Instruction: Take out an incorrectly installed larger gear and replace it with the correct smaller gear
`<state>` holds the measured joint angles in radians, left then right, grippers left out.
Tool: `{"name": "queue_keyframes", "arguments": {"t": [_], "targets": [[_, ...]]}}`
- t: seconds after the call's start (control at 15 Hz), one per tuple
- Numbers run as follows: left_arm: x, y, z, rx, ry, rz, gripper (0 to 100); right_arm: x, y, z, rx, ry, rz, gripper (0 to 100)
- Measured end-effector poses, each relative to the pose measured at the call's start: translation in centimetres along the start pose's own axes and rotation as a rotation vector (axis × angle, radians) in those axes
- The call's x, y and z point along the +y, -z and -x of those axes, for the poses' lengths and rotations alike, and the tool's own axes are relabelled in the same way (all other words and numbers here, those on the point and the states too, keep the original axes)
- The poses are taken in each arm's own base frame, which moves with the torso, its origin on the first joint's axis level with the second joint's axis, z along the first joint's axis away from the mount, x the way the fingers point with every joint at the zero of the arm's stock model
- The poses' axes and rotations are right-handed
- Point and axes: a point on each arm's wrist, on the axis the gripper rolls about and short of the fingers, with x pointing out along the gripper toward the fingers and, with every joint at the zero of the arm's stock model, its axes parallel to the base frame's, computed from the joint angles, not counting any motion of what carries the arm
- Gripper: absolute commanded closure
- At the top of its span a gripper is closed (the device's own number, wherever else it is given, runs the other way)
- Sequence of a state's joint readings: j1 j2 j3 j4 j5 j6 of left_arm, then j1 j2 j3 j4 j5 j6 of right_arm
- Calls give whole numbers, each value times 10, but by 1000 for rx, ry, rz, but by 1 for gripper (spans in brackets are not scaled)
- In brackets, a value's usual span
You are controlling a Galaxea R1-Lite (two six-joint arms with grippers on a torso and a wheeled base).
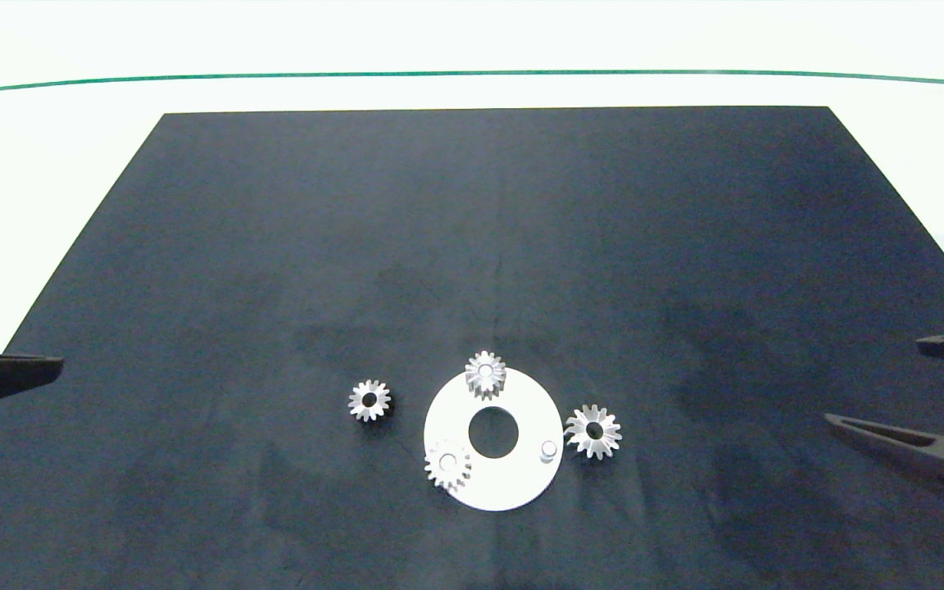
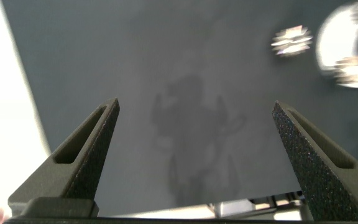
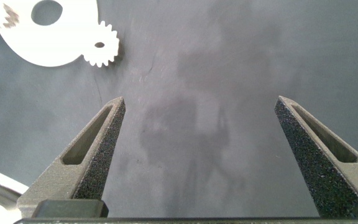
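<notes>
**Both jaws wide apart, big gear off the plate**

Spread wide on both sides: left gripper [image 2: 196, 109] parked at the left edge of the black mat [image 1: 275, 246], fingers well apart and holding nothing; right gripper [image 3: 199, 99] parked at the right edge, fingers equally far apart, also holding nothing. Both well clear of the parts.

Down at the near middle of the mat, a white round plate [image 1: 521, 483] lying flat, with a large round hole through its centre. Three pegs on it. Seated on the far peg, one small mounted gear [image 1: 486, 374], its far side overhanging the rim. Seated on the near-left peg, a second mounted gear [image 1: 447, 465], also reaching past the rim. At the right side, a bare peg [image 1: 548, 448] with nothing on it.

Off the plate, flat on the mat just beside its right rim and next to that bare peg: the larger gear [image 1: 593, 431], teeth flared outward. Touching the rim or not, cannot tell.

To the left of the plate, apart from it and alone on the mat: the smaller gear [image 1: 369, 400], lying flat, centre hole showing dark.

Count: four gears in all, three small and one large; two mounted, two loose. One plate, three pegs.
</notes>
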<state>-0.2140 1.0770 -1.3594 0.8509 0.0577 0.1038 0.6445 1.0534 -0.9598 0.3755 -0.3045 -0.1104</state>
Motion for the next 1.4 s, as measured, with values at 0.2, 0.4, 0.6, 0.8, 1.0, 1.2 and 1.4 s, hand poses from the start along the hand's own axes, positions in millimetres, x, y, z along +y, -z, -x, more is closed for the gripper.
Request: {"name": "queue_keyframes", "arguments": {"t": [0.2, 0.4, 0.6, 0.8, 1.0, 1.2, 1.4], "targets": [[-29, -15, -32, 30, 179, -78, 0, -8, 3, 31, -168, -7, -40, 0], [-60, -27, -82, 119, 248, -101, 0, -10, 9, 45, -217, -22, -46, 0], [-92, -31, -123, 128, 241, -146, 0, -12, 13, 52, -240, -23, -43, 0], [-114, -26, -145, 170, 223, -199, 0, -14, 15, 59, -264, -20, -42, 0], [-121, -17, -163, 216, 187, -232, 0, -15, 16, 62, -274, -18, -40, 0], [-123, -13, -177, 225, 178, -258, 0, -15, 17, 63, -277, -18, -41, 0], [-121, -10, -184, 241, 166, -266, 0, -14, 18, 61, -269, -18, -39, 0]]}}
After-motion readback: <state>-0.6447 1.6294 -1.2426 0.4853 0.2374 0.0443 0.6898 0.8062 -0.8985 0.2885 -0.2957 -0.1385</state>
